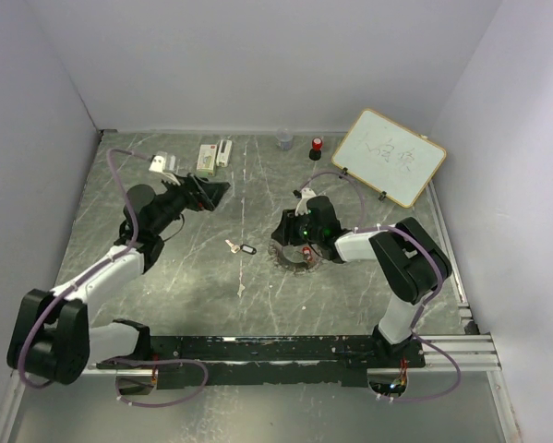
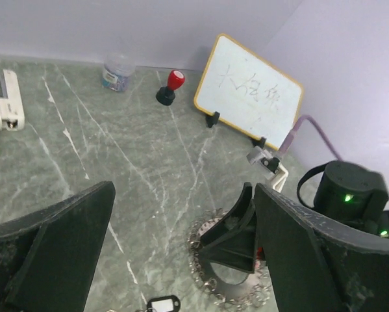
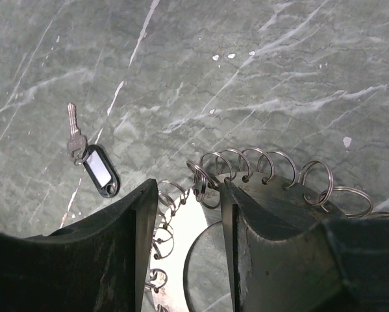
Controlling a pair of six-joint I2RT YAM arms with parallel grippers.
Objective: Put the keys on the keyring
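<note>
Keyring (image 1: 288, 264) is laid near the table's (image 1: 211, 305) centre. Its looped rim is straddled by the right gripper (image 3: 189, 187), jaws partly apart; whether it is pinched is unclear. Black-tagged key (image 3: 97, 168) is laid just left, apart. Red key (image 1: 307, 251) is seen at the rim. Left gripper (image 2: 184, 192) is held wide apart, empty, toward the rear left.

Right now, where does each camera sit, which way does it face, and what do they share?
Top: fixed high behind the robot, looking down on the green marble table; left arm and right arm show.
Left wrist: on the left arm, facing the wood-framed whiteboard; its open left pincer frames the view.
Right wrist: on the right arm, looking down at the toothed dark metal keyring; the right pincer straddles it.
Shared: all see the black-tagged silver key.
</note>
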